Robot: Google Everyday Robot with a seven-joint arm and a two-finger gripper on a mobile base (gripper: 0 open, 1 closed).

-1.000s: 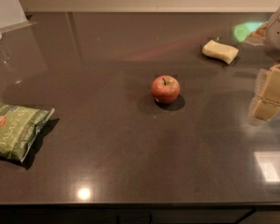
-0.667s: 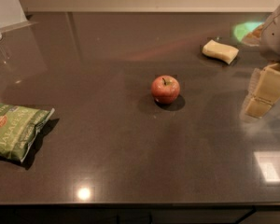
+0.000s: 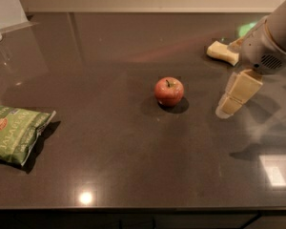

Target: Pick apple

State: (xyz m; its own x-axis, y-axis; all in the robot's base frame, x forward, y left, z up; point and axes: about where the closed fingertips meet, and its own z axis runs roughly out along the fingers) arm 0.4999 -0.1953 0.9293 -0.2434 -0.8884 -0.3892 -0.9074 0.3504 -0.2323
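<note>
Red apple (image 3: 169,90) sits near, at nine o'clock from my gripper (image 3: 232,98); it's not clenched.

Seemingly upright apple (image 3: 169,91), left of gripper (image 3: 227,106)

arm (image 3: 276,32): pale grey casing, vent grille (image 3: 270,62) | gripper (image 3: 231,101): tan, blocky, segmented, at right
</note>
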